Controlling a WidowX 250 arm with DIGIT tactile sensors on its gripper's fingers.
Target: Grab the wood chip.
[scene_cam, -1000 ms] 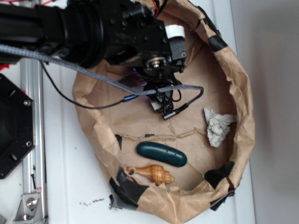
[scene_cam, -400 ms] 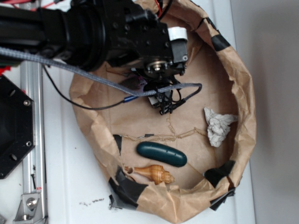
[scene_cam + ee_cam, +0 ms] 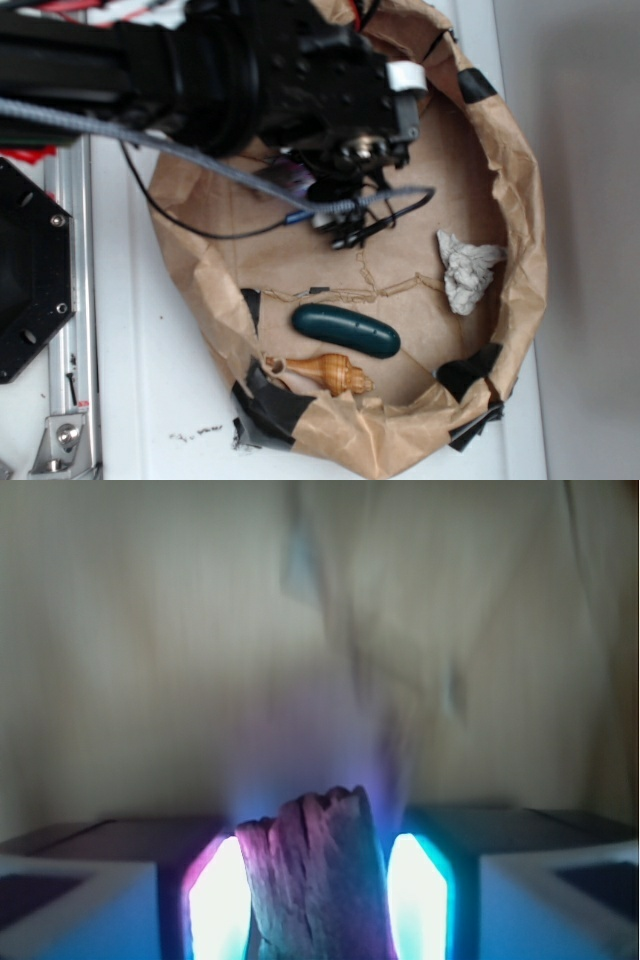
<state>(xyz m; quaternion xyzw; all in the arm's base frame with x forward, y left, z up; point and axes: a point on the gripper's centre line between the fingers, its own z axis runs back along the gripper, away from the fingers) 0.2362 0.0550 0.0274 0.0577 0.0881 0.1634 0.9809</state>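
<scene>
Arm has shifted right; gripper (image 3: 318,900) clamps wood chip (image 3: 318,875), long axis pointing outward.

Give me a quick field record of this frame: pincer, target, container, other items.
pincer: shut on the wood chip
wood chip: between glowing pads, rough end showing
container: brown paper basin, black tape patches
dark green oblong: on basin floor
seashell: beside it, near basin rim
crumpled white paper: right side of basin
</scene>
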